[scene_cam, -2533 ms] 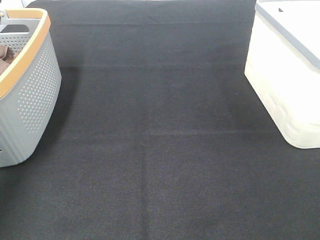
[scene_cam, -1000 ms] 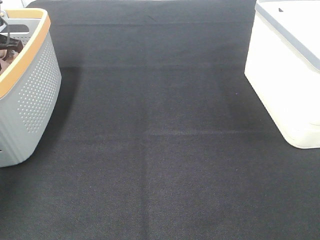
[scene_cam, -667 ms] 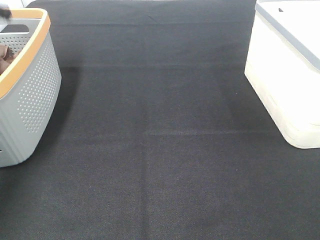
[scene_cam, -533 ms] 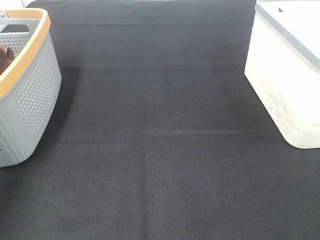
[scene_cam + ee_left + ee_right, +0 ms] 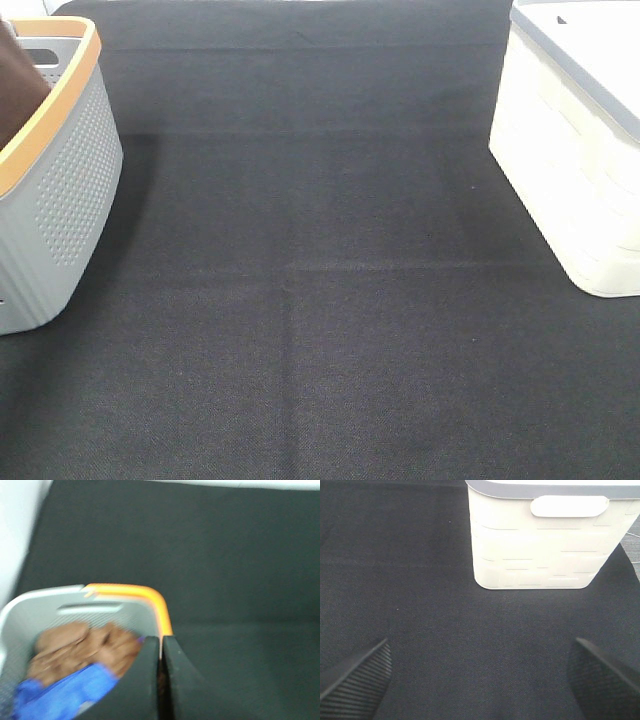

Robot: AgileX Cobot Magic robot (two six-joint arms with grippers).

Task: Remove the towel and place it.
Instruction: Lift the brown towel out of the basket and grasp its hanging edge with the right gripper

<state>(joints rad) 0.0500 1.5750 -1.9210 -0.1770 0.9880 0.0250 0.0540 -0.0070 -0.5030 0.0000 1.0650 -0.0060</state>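
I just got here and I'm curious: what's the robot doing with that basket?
The left gripper is pinched shut, seemingly on the brown towel, which rises above the rim of the grey perforated basket on the left side of the black mat. A blue cloth lies in the basket too. The right gripper hangs open over the mat, facing the white bin, holding nothing. The towel has not been put down anywhere yet.

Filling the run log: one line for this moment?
left fingers shut on towel | towel partly out of basket | right fingers open, empty
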